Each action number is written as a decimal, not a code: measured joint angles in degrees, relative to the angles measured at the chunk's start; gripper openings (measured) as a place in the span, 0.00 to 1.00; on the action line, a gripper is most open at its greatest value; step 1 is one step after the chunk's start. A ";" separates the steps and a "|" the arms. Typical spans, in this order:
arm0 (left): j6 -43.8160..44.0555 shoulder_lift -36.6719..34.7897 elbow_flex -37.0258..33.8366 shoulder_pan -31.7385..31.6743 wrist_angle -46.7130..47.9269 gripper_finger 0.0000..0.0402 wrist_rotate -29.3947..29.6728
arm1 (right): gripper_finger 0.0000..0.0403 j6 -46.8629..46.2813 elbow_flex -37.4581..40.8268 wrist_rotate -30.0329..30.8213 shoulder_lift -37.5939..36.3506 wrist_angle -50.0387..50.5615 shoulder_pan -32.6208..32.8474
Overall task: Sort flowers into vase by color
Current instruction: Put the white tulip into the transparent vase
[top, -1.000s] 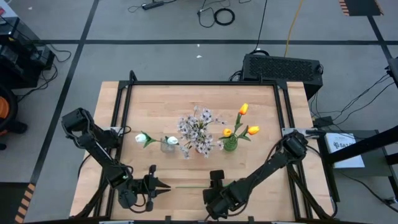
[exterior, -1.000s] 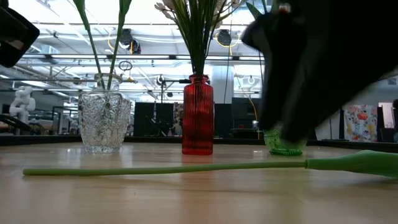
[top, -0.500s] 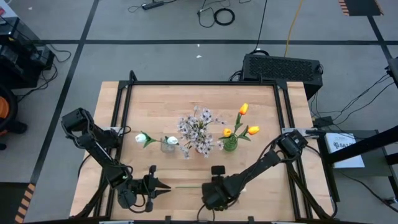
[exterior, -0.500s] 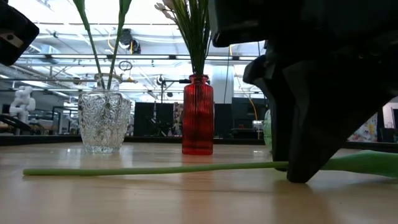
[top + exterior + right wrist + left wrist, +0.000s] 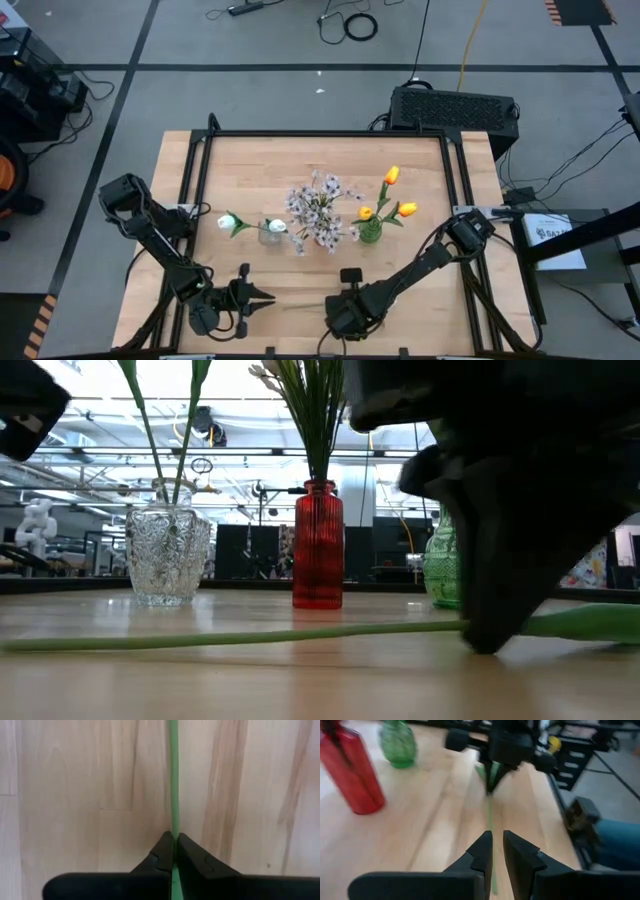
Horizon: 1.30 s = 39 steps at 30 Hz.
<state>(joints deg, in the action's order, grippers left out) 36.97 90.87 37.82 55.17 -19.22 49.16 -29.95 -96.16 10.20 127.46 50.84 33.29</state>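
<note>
At the near edge of the worktop (image 5: 250, 160), a loose flower (image 5: 250, 632) is lying flat, its thin green stem running sideways across the wood between my two arms. I am pinching that stem with my right end effector (image 5: 174, 851), whose fingers are closed down to a sliver with the green line passing straight between them; in the low view the thicker end of the flower is sticking out past it. My left end effector (image 5: 497, 851) is waiting close by, pointed along the same stem, its fingers narrow and holding nothing.

Farther back, three vases are standing in a row: a clear glass vase (image 5: 168, 555) holding pale tulips, a red vase (image 5: 318, 545) in the middle full of small pale blossoms, and a green vase (image 5: 370, 232) with orange-yellow tulips. I cannot tell the colour of the bloom on the stem I am holding, since my own arm is covering that end.

What I am worrying about is the grip. The stem is slim and smooth, and I am catching it only at the fingertips, so as I lift it could twist or slide out. I am also holding it nearer the heavy end, I judge, so the long tail may sag and drag across the wood. Swinging that tail toward the vases could catch the standing flowers or tip a narrow vase.
</note>
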 joint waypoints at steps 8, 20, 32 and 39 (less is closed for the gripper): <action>-13.02 0.00 1.34 -0.04 -10.59 0.13 -0.34 | 0.00 -9.17 0.20 -0.28 -6.90 2.81 4.97; -31.16 -0.03 19.00 -1.30 -10.67 0.43 -2.41 | 0.00 -24.27 0.05 -3.39 -18.78 17.56 8.49; -28.34 5.47 38.07 -10.49 14.35 0.65 -11.60 | 0.00 -24.30 -2.47 -22.06 -19.08 26.06 7.19; -28.26 10.70 42.76 -12.57 14.36 0.65 -16.74 | 0.00 -24.98 -13.56 -22.08 -19.15 29.12 7.20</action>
<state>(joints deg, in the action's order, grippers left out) 8.71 101.57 80.59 42.60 -4.86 32.42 -54.94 -109.72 -11.88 108.31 79.96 40.49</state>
